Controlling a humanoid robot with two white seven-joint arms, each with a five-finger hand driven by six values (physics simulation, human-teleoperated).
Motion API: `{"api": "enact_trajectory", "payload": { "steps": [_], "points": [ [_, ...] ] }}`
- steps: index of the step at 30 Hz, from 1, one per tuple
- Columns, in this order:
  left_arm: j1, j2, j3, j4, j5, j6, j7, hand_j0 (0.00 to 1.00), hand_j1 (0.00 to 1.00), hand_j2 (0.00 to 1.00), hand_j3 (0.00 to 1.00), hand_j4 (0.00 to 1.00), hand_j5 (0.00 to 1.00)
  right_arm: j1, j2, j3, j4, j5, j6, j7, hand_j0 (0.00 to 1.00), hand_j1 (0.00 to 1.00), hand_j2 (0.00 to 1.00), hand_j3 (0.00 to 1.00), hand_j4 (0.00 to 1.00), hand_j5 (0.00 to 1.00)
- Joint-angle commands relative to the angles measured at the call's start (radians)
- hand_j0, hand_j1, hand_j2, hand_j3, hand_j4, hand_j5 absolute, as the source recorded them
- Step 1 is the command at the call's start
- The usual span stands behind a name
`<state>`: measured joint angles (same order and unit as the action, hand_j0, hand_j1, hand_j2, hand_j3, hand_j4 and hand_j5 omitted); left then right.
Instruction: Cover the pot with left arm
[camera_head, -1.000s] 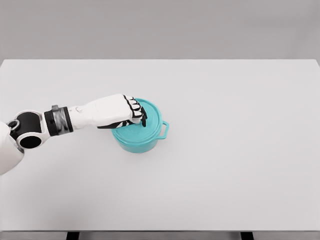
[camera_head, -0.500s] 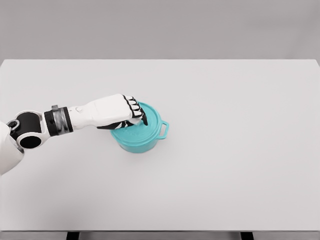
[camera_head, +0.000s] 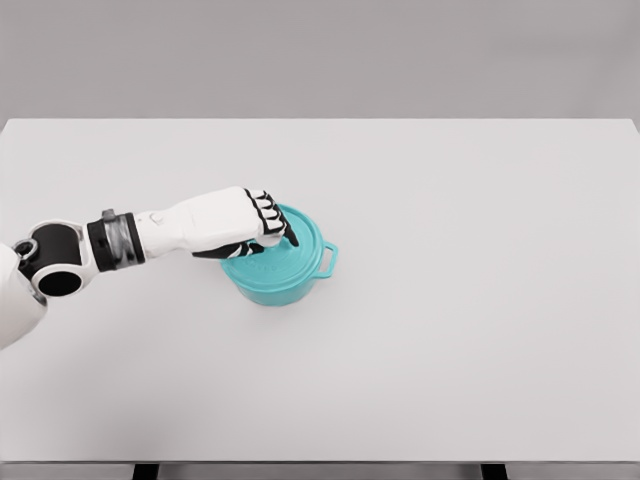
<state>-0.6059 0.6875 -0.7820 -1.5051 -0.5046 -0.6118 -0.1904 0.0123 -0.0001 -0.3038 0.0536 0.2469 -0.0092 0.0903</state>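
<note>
A teal pot (camera_head: 285, 280) stands on the white counter (camera_head: 480, 300), left of the counter's middle and well clear of all four edges. A side handle (camera_head: 329, 258) sticks out from the pot's right side, pointing toward the counter's right edge. A matching teal lid (camera_head: 300, 245) sits on top of the pot, covering its opening; the lid's left part is hidden under the hand, so whether it lies fully flat on the rim cannot be told there.

The left arm (camera_head: 120, 240) comes in from the counter's left edge, its white forearm stretched toward the pot, with a black and grey wrist band and a round black joint near the left border of the view. The left hand (camera_head: 245, 222) is over the left half of the lid. Its fingers (camera_head: 270, 212) are curled downward in a narrow, closed pose, black-padded tips resting at about the centre of the lid, where a knob would be; the knob itself is hidden by the fingers, so the hand appears to be gripping the lid from above. The thumb side lies low against the lid's left rim.

The right arm does not show anywhere in the view.
</note>
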Motion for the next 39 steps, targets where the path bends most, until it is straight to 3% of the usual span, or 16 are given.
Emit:
{"api": "enact_trajectory", "payload": {
  "steps": [1, 39],
  "points": [
    [0.000, 0.003, 0.003, -0.001, 0.008, 0.001, 0.000, 0.68, 0.68, 0.68, 0.68, 0.68, 0.68, 0.000, 0.000, 0.000, 0.000, 0.000, 0.000, 0.000, 1.00, 1.00, 1.00, 1.00, 1.00, 1.00],
    [-0.011, 0.032, 0.021, -0.010, 0.012, 0.001, 0.000, 0.72, 0.72, 0.72, 0.72, 0.72, 0.72, 0.000, 0.000, 0.000, 0.000, 0.000, 0.000, 0.000, 1.00, 1.00, 1.00, 1.00, 1.00, 1.00]
  ]
}}
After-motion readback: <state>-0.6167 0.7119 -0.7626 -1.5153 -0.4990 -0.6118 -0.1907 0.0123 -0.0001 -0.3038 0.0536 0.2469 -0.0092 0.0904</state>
